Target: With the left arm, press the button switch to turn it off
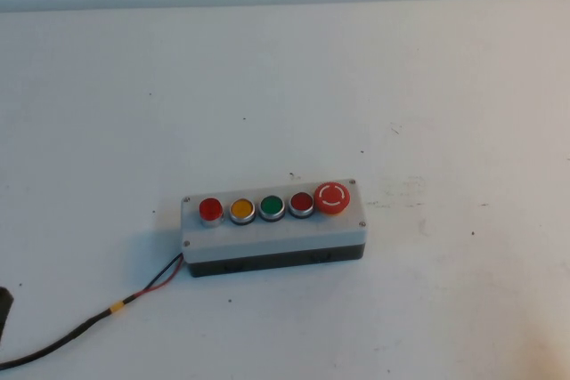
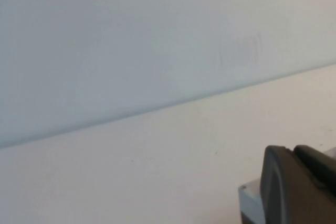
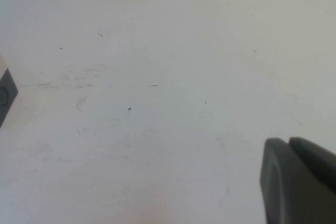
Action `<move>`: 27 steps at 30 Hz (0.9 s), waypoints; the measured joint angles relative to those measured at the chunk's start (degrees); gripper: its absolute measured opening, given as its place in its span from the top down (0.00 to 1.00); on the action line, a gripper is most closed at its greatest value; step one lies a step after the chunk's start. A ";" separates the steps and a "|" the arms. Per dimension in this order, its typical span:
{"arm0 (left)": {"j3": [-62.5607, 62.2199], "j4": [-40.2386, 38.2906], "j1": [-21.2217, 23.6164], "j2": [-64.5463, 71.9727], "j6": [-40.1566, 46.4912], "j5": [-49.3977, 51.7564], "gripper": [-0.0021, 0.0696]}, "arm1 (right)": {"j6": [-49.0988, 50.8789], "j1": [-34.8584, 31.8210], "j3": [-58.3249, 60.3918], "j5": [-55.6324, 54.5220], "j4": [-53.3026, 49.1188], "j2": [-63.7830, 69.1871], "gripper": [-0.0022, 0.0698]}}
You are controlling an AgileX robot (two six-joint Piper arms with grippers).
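Sitting box: the grey button box is seen flat on the white table, long side roughly across the high view, its right end turned a little away from the robot.
Button switch: the button switch, small, round, bright red with a silver ring, is found at the box's left end, first in the row.
Row order from the switch: yellow button, green button, darker red button, then the large red mushroom button at the box's right end.
Cable: a black cable with red and black leads is seen leaving the box's left end low down and running toward the robot's left; a yellow band is wrapped on it.
Left gripper: the left gripper is seen at the high view's left edge as a dark tip, and in its wrist view as a dark finger edge; a grey corner of the box lies just beside it there. Fingers are closed.
Right gripper: the right gripper is seen only in its wrist view, over bare table, with one end of the box at the picture's edge, well apart. Fingers are closed.
Contact: no gripper is seen touching the box in the high view.
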 joint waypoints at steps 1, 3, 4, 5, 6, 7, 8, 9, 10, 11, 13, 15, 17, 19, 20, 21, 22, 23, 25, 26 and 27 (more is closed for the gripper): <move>1.19 -0.82 1.38 -0.26 0.11 -0.53 0.98 | 0.00 0.00 0.00 0.00 0.00 0.00 0.99; 4.24 -2.51 4.71 -0.35 0.33 -1.81 0.98 | 0.00 0.00 0.00 0.00 0.00 0.00 0.99; 5.59 -3.10 6.20 -0.34 0.32 -2.68 0.98 | 0.00 0.00 0.00 0.00 0.00 0.00 0.99; 6.37 -3.98 7.52 -0.34 0.32 -2.57 0.98 | 0.00 0.00 0.00 0.00 0.00 0.00 0.99; 6.65 -4.92 8.64 -0.34 0.32 -1.80 0.98 | 0.00 0.00 0.00 0.00 0.00 0.00 0.99; 6.75 -6.08 9.39 -0.34 0.32 -1.19 0.98 | 0.00 0.00 0.00 0.00 0.00 0.00 0.99; 6.82 -6.62 10.21 -0.34 0.44 -0.04 0.98 | 0.00 0.00 0.00 0.00 0.00 0.00 0.99; 6.82 -7.04 10.83 -0.34 0.44 1.26 0.98 | 0.00 0.00 0.00 0.00 0.00 0.00 0.99; 6.82 -7.26 11.24 -0.34 0.44 2.43 0.98 | 0.00 0.00 0.00 0.00 0.00 0.00 0.99; 6.82 -7.40 11.60 -0.34 0.44 4.11 0.98 | 0.00 0.00 0.00 0.00 0.00 0.00 0.99; 6.82 -7.44 11.96 -0.34 0.65 8.53 0.98 | 0.00 0.00 0.00 0.00 0.00 0.00 0.99; 6.82 -7.44 11.96 -0.34 0.65 13.04 0.98 | 0.00 0.00 0.00 0.00 0.00 0.00 0.99; 6.89 -7.44 11.96 -0.34 0.65 15.13 0.98 | 0.00 0.00 0.00 0.00 0.00 0.00 0.99; 6.89 -7.44 11.96 -0.34 0.65 15.36 0.98 | 0.00 0.00 0.00 0.00 0.00 0.00 0.99; 6.89 -7.44 11.96 -0.34 0.65 15.36 0.98 | 0.00 0.00 0.00 0.00 0.00 0.00 0.99; 6.89 -7.44 11.96 -0.34 0.65 15.36 0.98 | 0.00 0.00 0.00 0.00 0.00 0.00 0.99; 6.89 -7.44 11.96 -0.34 0.65 15.36 0.98 | 0.00 0.00 0.00 0.00 0.00 0.00 0.99; 6.89 -7.44 11.96 -0.34 0.65 15.36 0.98 | 0.00 0.00 0.00 0.00 0.00 0.00 0.99; 6.89 -7.44 11.96 -0.34 0.65 15.36 0.98 | 0.00 0.00 0.00 0.00 0.00 0.00 0.99; 6.89 -7.44 11.96 -0.34 0.65 15.36 0.98 | 0.00 0.00 0.00 0.00 0.00 0.00 0.99; 6.89 -7.44 11.96 -0.34 0.65 15.36 0.98 | 0.00 0.00 0.00 0.00 0.00 0.00 0.99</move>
